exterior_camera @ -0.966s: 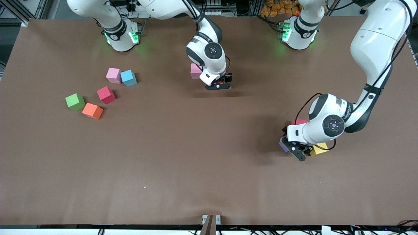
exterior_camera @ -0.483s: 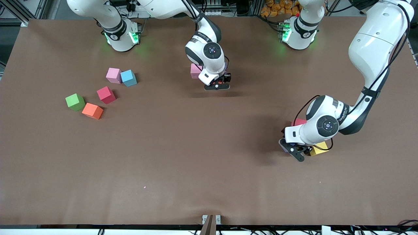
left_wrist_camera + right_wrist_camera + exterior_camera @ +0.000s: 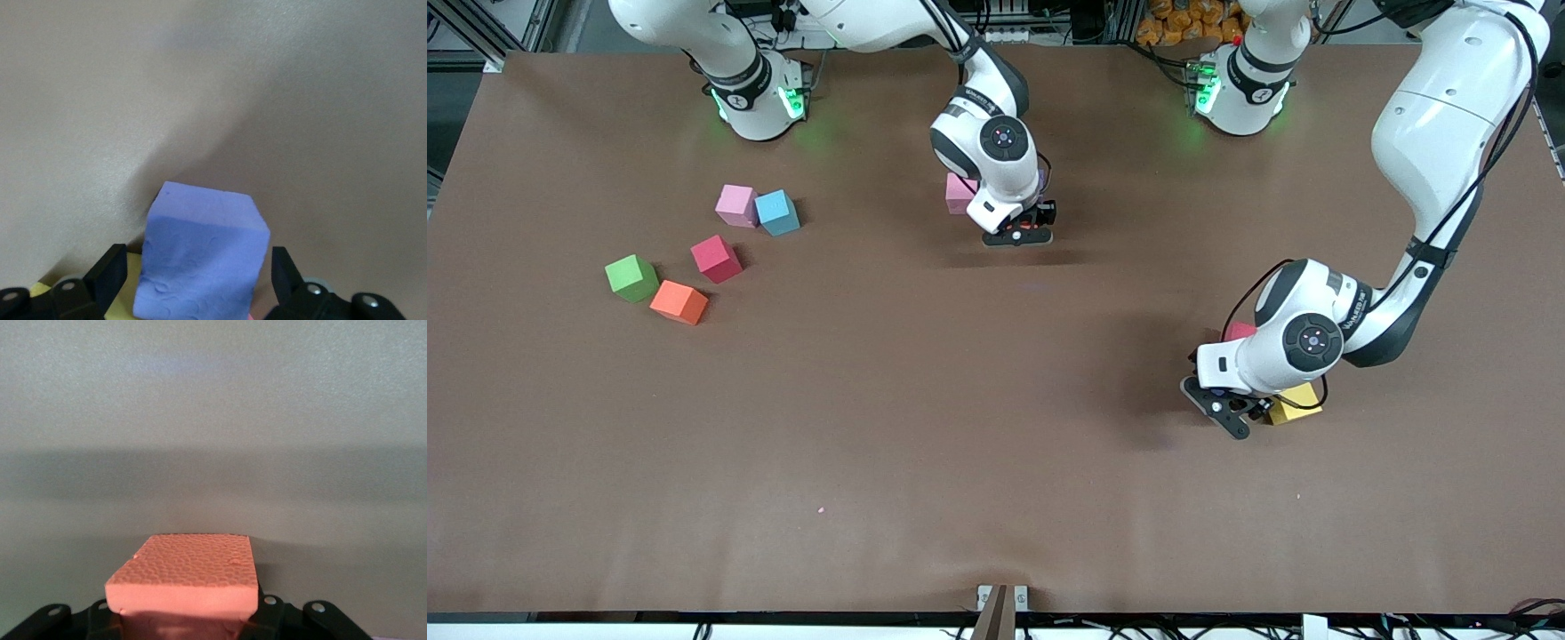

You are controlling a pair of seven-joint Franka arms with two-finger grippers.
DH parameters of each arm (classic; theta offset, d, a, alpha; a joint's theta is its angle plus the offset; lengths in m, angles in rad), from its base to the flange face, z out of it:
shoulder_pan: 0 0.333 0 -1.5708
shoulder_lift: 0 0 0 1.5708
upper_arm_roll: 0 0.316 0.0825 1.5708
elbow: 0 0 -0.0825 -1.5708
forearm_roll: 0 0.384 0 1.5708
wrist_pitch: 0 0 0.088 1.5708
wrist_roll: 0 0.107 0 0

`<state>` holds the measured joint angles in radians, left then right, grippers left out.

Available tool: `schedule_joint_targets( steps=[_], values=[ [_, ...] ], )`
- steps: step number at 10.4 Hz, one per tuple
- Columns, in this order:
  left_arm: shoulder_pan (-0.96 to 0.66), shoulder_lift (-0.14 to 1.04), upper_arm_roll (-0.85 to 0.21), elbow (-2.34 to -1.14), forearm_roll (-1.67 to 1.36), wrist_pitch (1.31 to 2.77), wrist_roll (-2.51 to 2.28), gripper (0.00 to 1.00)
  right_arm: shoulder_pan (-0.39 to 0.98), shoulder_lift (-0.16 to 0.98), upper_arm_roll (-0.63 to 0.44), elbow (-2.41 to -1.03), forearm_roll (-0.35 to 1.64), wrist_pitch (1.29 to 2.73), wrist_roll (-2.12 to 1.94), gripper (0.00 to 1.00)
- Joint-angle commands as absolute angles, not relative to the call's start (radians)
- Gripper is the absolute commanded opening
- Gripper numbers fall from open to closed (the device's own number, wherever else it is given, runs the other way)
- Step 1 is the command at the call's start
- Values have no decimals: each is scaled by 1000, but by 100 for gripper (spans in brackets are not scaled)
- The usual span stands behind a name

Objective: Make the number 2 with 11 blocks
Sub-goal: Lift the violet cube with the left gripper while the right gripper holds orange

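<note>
Left end effector [image 3: 1224, 411] straddled purple block [image 3: 200, 263], fingers wide, ungripped. Right end effector [image 3: 1021, 233] clamped orange block [image 3: 183, 577]. I feared left nudging yellow block [image 3: 1296, 404] at closure.

The front view looks down from high across the brown table [image 3: 925, 427], facing both arm bases. The left wrist view sits close over a purple block [image 3: 200, 263]; the right wrist view hugs an orange block [image 3: 183, 577]. All 3 views share that tabletop.
</note>
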<state>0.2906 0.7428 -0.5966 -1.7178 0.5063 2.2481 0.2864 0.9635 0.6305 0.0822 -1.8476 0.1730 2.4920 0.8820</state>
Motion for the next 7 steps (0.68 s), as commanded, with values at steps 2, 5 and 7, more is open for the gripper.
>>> schedule_joint_targets(
  steps=[2, 5, 7],
  values=[
    [285, 747, -595, -1713, 552, 2260, 262, 81, 963, 606, 86, -1862, 184, 2494, 907, 31],
    [287, 747, -595, -1713, 561, 2258, 264, 60, 965, 611, 86, -1861, 184, 2503, 908, 31],
    [287, 746, -595, -1710, 560, 2258, 259, 56, 965, 614, 86, -1861, 184, 2511, 908, 31]
  ],
)
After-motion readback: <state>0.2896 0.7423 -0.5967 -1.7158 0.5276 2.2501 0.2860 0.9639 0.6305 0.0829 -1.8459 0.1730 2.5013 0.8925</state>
